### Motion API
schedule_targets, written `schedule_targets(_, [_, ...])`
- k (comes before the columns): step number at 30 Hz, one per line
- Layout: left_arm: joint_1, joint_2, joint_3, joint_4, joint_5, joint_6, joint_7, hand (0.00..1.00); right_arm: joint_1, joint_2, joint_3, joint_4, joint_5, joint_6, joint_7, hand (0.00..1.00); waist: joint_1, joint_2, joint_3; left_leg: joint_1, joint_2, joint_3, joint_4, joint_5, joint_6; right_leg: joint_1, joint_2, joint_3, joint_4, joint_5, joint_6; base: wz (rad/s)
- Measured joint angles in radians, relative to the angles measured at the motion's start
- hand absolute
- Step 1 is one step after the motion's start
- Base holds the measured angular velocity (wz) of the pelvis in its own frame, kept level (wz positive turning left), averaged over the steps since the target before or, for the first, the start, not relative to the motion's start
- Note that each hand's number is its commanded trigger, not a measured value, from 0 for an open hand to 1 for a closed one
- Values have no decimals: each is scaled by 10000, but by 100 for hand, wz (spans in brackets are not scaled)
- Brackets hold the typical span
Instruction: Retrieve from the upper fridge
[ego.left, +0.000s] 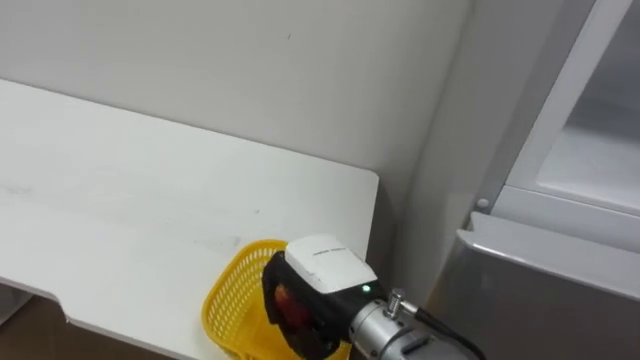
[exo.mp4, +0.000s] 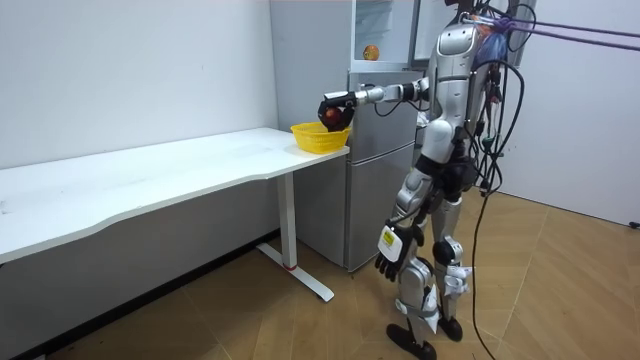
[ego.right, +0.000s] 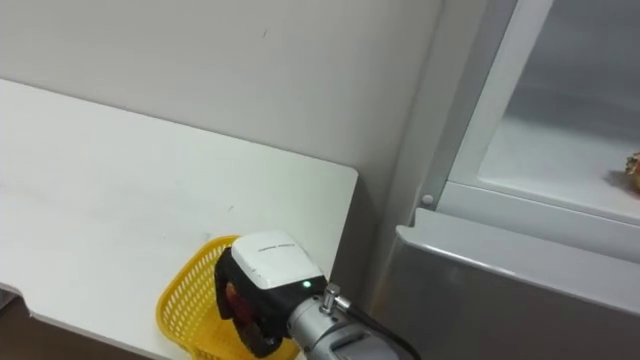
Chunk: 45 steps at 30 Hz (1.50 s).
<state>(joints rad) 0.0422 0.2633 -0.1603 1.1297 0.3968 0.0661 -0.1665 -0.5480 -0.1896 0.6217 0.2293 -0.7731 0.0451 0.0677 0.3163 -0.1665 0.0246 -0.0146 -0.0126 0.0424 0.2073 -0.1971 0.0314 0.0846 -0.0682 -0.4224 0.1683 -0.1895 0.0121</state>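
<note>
My right hand (ego.left: 318, 268) reaches out from the lower right and hovers over a yellow basket (ego.left: 225, 300) at the table's end nearest the fridge. Its fingers are curled round a red fruit (ego.left: 285, 305), held just above the basket's rim. In the room view the same hand (exo.mp4: 335, 108) and the fruit (exo.mp4: 330, 115) sit right over the basket (exo.mp4: 318, 137). The upper fridge compartment (ego.left: 590, 165) stands open on the right; an orange-brown item (exo.mp4: 371, 52) lies on its shelf. My left hand (exo.mp4: 390, 262) hangs relaxed by my thigh.
The long white table (ego.left: 150, 200) runs along the wall to my left. The grey lower fridge door (ego.right: 520, 280) stands shut, close beside my right arm. I stand on the wooden floor in front of the fridge (exo.mp4: 375, 170).
</note>
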Motion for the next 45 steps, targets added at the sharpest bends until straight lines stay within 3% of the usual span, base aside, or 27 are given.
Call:
schedule_targets(8, [-51, 4, 6, -8, 14, -1, 85, 0, -227, 12, 242, 295, -30, -1, 17, 100, 210, -27, 26, -114, -17, -104, 134, -3, 4, 2, 26, -14, 2, 0, 0, 4])
schedule_targets(9, [-50, 4, 6, -8, 17, -1, 88, 0, -227, 10, 242, 307, -30, -1, 26, 68, 212, -22, 29, -123, -18, -125, 143, -3, 4, 4, 31, -14, 2, 0, 0, 4])
schedule_targets(10, [-50, 4, 6, -8, 17, -1, 92, 0, -227, 10, 242, 307, -30, -4, 29, 52, 213, -21, 29, -130, -17, -136, 149, -3, 3, 5, 37, -15, 2, 0, 0, 0])
schedule_targets(11, [-51, 3, 6, -9, 17, -1, 94, 0, -227, 10, 242, 307, -30, -4, 30, 14, 213, -20, 30, -132, -16, -140, 151, -3, 3, 6, 39, -15, 2, 0, 0, 0])
schedule_targets(12, [-53, 3, 6, -10, 17, -3, 99, 0, -227, 9, 242, 307, -30, -4, 30, 0, 212, -19, 30, -136, -15, -143, 153, -2, 2, 8, 42, -15, 2, 1, 0, 0])
schedule_targets(22, [-60, 2, 10, -77, 24, -2, 256, 0, -224, -15, 252, 325, -41, -6, 99, 0, 210, 58, 72, -150, -20, -147, 149, -2, 2, -27, 43, 10, -1, 1, -1, 0])
schedule_targets(45, [-63, -54, 262, -417, 80, 8, 296, 0, -224, -60, 264, 647, -27, -1, 227, 0, 206, 98, 2, -158, -16, -151, 167, 0, 0, -33, 50, 51, 1, 2, -3, 0])
